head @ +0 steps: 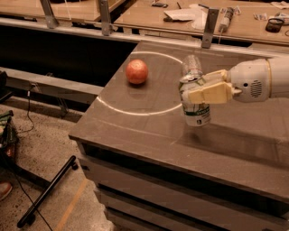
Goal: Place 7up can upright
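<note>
The 7up can (196, 112), white and green with a silver top, is held in the air over the dark table (135, 131). Its base is clear of the surface. My gripper (193, 88) reaches in from the right, and its cream fingers (210, 93) are shut around the can's upper half. The white arm (255, 81) runs off the right edge. A clear plastic bottle (192, 67) stands just behind the can, partly hidden by it.
A red-orange apple (137, 71) lies on the table to the left, inside a white painted circle (135, 112). The table's front-left edge drops to the floor, where a black stand leg (47, 191) lies. Wooden benches with clutter (185, 13) stand behind.
</note>
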Available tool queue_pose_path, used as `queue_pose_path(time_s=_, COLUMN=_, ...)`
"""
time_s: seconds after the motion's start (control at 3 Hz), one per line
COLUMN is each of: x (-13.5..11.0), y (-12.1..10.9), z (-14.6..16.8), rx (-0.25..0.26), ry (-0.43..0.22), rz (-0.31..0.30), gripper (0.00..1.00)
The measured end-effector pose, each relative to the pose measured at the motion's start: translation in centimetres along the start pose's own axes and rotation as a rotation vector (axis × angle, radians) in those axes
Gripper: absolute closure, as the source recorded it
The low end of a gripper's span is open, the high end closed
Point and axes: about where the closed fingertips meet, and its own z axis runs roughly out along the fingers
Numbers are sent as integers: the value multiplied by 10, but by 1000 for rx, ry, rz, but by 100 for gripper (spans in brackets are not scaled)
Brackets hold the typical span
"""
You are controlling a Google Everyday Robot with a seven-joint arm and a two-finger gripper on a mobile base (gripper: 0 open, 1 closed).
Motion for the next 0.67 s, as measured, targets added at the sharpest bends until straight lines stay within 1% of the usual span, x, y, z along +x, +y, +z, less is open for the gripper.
queue_pose_path(time_s=0.33, x=-11, y=11, z=-2, rx=-84, ry=-195, rz=-76, gripper=100)
queue_pose_path(time_s=0.67, x=-22, y=25, z=-11, rx=-161, ry=-386, rz=-168, gripper=100)
